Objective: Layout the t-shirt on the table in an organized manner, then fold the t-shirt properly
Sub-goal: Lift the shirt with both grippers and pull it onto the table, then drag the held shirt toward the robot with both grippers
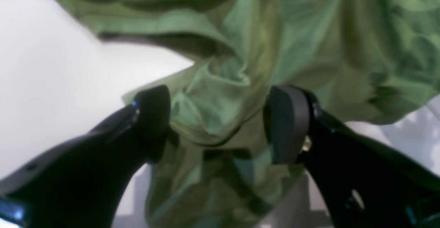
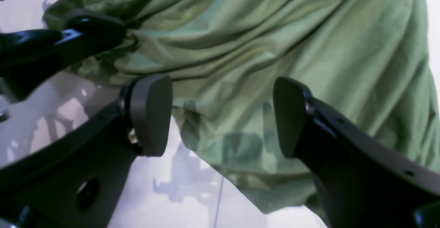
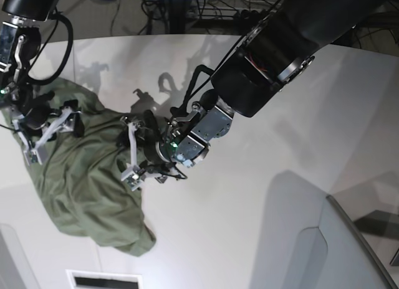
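T-shirt lies bunched on the table, crumpled between the two arms. Left gripper hangs with jaws spread, a raised fold of cloth sitting between its pads. Right gripper is likewise spread, straddling a rumpled edge. Closing here risks pinching several layers together, so spreading would drag the whole bundle instead of opening one hem flat.

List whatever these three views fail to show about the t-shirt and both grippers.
- t-shirt: crumpled in the base view; collar and sleeves lost in folds.
- left gripper: jaws open over the cloth; left wrist view too blurred to show contact.
- right gripper: jaws open above the cloth; in the base view the shirt's left part is cut by the frame edge.
- table: surface under the shirt hidden.
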`<state>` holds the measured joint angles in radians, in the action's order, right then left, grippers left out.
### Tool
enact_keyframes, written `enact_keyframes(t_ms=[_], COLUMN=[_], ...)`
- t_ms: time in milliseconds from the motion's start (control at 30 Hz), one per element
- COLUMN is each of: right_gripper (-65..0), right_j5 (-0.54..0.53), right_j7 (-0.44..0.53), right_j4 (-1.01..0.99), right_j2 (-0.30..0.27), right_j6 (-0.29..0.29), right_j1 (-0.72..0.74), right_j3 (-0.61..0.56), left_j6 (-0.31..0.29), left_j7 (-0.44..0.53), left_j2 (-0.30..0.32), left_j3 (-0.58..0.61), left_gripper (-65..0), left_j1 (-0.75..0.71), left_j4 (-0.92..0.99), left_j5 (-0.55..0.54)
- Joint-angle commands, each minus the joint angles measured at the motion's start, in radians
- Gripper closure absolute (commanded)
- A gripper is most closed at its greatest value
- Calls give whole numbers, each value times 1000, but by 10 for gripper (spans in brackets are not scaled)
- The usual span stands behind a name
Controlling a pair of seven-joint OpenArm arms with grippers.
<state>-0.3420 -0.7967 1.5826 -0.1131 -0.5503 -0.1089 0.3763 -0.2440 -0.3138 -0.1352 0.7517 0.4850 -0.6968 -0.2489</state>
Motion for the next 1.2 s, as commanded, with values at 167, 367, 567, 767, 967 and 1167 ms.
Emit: enact_keyframes(t_ms=[167, 367, 567, 767, 967, 1167], right_gripper=[-434, -434, -434, -434, -434, -434], right_j5=[-13, -13, -13, -13, -13, -13], right_j7=[18, 18, 18, 16, 16, 15], right_j4=[14, 14, 14, 14, 14, 14], right_j2=[-12, -12, -12, -12, -10, -10], right_j6=[-3, -4, -4, -6, -7, -9], right_j1=[13, 13, 15, 18, 13, 15], right_j3=[3, 3, 2, 0, -1, -41], left_j6=[-2, -1, 8, 105, 107, 107], left_j7=[100, 180, 201, 91, -121, -241], left_j2=[-22, -22, -21, 59, 165, 208], left_j3=[-4, -13, -14, -14, -245, -400], left_gripper=[-393, 0, 0, 0, 0, 0], left_j1=[44, 74, 94, 28, -164, -339], left_j4=[64, 131, 154, 2, -350, -601], left_j5=[-7, -13, -16, -16, -8, 104])
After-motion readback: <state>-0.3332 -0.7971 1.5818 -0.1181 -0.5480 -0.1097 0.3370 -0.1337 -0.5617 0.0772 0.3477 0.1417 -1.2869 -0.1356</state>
